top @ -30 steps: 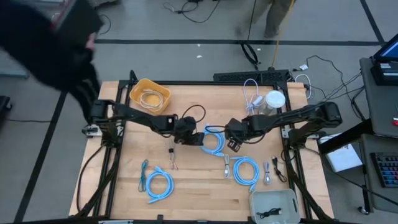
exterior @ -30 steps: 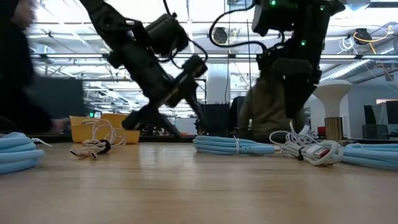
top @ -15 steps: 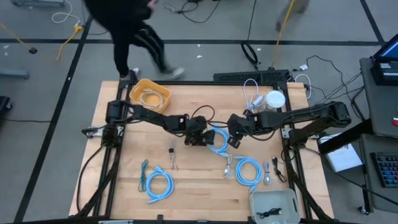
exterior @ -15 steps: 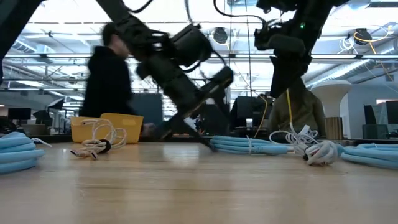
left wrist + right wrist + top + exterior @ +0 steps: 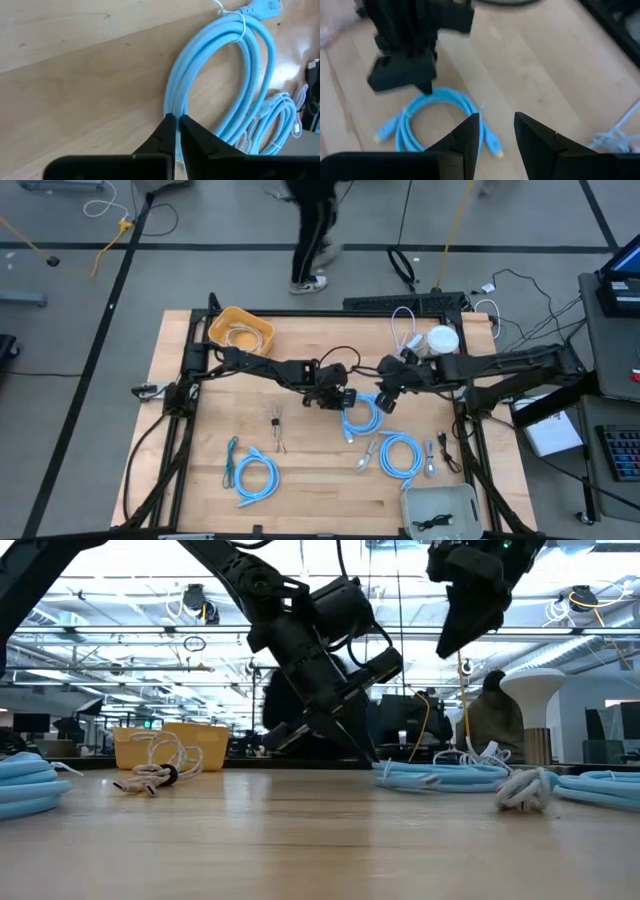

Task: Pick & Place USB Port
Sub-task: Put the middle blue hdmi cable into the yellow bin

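Currently, my left gripper is lowered to the table near its centre, with both fingers pressed together so that almost no gap remains between the tips. The tips rest against the edge of a coiled light-blue cable; whether any strand is pinched between them I cannot tell. In the left wrist view, that coil carries a white tie and ends in a blue plug.

My right gripper hangs above the table just beside the same coil, on its far side from my left gripper. Its fingers stand partly apart and hold nothing.

Further blue cable coils lie toward the front edge of the table. A yellow bin containing a pale cable occupies the far left corner.
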Action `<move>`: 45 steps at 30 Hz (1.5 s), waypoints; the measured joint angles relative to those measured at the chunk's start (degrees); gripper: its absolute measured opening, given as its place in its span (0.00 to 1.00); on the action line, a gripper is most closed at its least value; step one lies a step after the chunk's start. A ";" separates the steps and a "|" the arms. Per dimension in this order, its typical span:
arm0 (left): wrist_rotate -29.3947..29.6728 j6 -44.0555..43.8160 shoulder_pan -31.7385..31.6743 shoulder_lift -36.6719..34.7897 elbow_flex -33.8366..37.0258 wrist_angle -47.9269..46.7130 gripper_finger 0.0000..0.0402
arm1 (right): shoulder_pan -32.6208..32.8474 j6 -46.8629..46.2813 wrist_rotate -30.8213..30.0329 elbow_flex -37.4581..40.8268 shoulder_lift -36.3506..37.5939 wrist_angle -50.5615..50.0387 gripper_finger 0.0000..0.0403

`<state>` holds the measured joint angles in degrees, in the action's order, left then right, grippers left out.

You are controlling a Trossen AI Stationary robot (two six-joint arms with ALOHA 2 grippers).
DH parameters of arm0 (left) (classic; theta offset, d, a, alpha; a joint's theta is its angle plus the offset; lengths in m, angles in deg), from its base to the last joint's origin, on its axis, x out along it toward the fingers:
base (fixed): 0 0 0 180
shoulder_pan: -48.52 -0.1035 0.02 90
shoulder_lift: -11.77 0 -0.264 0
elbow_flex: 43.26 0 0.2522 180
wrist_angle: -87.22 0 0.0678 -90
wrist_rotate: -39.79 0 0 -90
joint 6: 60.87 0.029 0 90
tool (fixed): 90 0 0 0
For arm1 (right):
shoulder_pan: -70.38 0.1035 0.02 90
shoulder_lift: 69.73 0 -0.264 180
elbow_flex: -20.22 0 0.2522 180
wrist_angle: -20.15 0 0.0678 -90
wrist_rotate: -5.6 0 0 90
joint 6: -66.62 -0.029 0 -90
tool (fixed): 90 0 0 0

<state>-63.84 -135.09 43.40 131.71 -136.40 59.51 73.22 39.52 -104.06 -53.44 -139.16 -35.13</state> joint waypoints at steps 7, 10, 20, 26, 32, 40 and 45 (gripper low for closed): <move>2.36 0.08 0.82 -0.77 0.04 -0.79 0.01 | 0.01 1.01 -0.05 0.02 1.04 -0.58 0.29; 4.70 0.50 1.06 -2.10 0.11 -2.18 0.01 | 0.01 1.05 0.14 0.16 1.01 -0.72 0.29; 13.83 3.21 -0.22 -11.72 0.13 -10.48 0.00 | 0.01 1.07 0.61 5.60 1.11 1.34 0.29; 20.44 4.28 -1.80 -19.86 0.09 -19.77 0.00 | 0.22 0.71 3.23 8.55 1.20 3.94 0.29; 19.06 6.94 -5.38 -25.43 0.09 -26.55 0.00 | 0.28 0.82 3.31 9.09 1.29 4.83 0.29; 12.95 10.90 -5.50 -19.39 0.11 -26.56 0.09 | 0.14 2.01 3.42 9.09 1.31 5.31 0.29; 7.59 9.68 -4.25 -11.14 0.11 -26.63 0.29 | 0.28 0.67 3.95 9.09 1.32 4.89 0.29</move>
<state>-56.25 -125.41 39.15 120.58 -136.29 32.88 73.50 40.19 -100.11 -44.35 -137.84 -30.23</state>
